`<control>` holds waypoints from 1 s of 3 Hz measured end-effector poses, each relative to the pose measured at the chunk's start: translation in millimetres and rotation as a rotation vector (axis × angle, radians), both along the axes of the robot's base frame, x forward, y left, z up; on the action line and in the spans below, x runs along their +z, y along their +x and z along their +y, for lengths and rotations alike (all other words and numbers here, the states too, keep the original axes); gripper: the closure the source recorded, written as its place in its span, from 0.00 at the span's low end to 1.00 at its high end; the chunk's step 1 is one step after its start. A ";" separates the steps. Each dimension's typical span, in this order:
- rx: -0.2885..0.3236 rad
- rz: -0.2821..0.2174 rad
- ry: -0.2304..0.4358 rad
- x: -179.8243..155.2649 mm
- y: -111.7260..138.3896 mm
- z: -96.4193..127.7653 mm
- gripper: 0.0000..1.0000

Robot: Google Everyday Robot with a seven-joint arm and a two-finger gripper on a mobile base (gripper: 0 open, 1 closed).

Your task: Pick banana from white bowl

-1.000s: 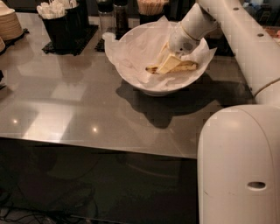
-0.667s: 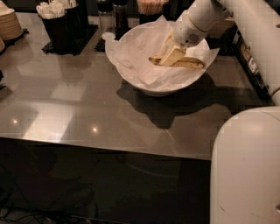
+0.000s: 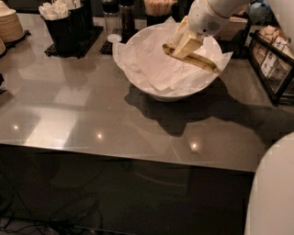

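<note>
The white bowl (image 3: 138, 82) stands on the grey counter, lined with crumpled white paper (image 3: 156, 59). My gripper (image 3: 183, 45) hangs from the white arm over the bowl's right half. It is shut on the banana (image 3: 202, 61), a dull yellow fruit with dark streaks. The banana is held above the paper, its free end pointing right over the bowl's rim.
A stack of tan plates (image 3: 9, 25) sits at the far left. A black holder with white utensils (image 3: 64, 23), dark jars (image 3: 117, 16) and a cup of sticks (image 3: 161, 8) stand behind the bowl. A black wire rack (image 3: 275, 64) stands at the right. Part of my white arm (image 3: 275, 193) fills the lower right.
My gripper has risen and drawn back with the banana in it, lifting it off the paper. The view has not shifted, and the bowl sits in the same place.
</note>
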State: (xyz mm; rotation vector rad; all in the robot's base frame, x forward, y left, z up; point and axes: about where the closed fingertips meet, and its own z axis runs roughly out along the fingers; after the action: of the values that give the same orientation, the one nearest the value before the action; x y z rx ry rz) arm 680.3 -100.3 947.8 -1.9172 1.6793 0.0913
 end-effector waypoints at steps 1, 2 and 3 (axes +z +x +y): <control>-0.009 -0.031 -0.040 17.5 -15.3 -0.6 1.00; -0.013 -0.079 -0.071 38.4 -25.1 1.7 1.00; -0.058 -0.109 -0.117 53.1 -37.9 -5.6 1.00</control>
State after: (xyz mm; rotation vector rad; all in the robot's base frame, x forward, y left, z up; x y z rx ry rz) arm 642.5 -105.9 1000.9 -1.9188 1.6985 -0.1347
